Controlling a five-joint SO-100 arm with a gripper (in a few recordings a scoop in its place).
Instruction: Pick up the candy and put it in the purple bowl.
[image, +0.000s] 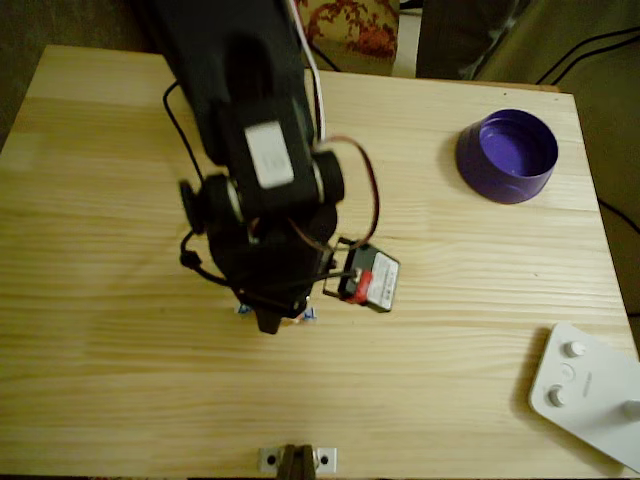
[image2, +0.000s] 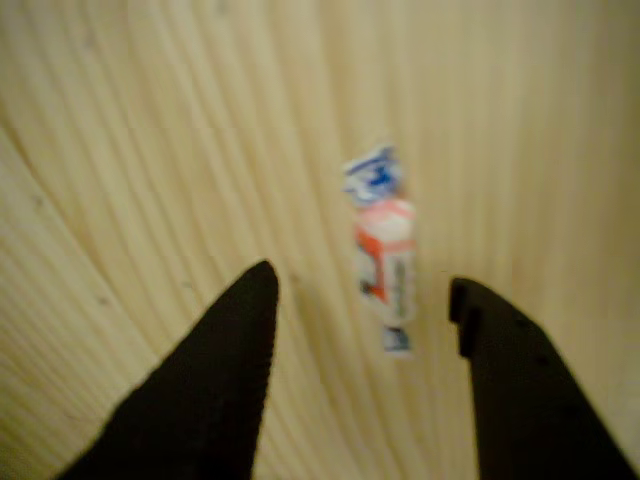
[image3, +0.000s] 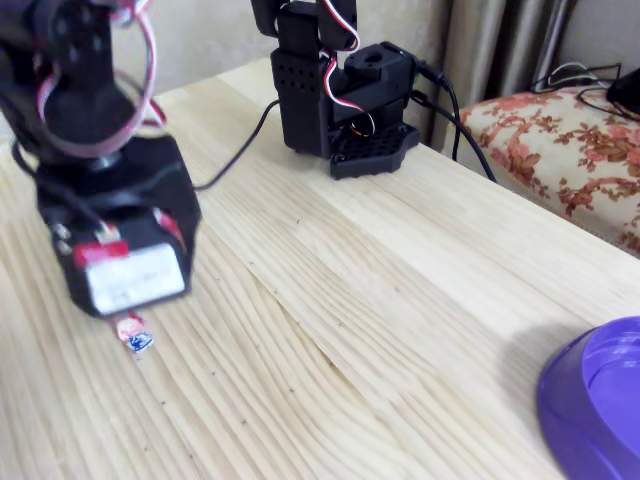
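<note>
The candy (image2: 385, 250) lies on the wooden table, white and orange-pink with blue-and-white twisted ends. In the wrist view my gripper (image2: 362, 282) is open just above it, with one black finger (image2: 225, 380) on each side and neither touching it. From overhead, the black arm covers most of the candy (image: 309, 315), and only its ends peek out beside the gripper (image: 272, 316). The fixed view shows the candy (image3: 133, 333) just under the gripper's motor block. The purple bowl (image: 507, 155) stands far off at the table's back right and appears at the lower right (image3: 600, 400) in the fixed view.
A white flat device with round buttons (image: 590, 390) lies at the table's front right corner. The arm's black base (image3: 340, 90) with its cables sits at the far edge. Bare wood stretches between the candy and the bowl. A floral cushion (image3: 560, 130) lies beyond the table.
</note>
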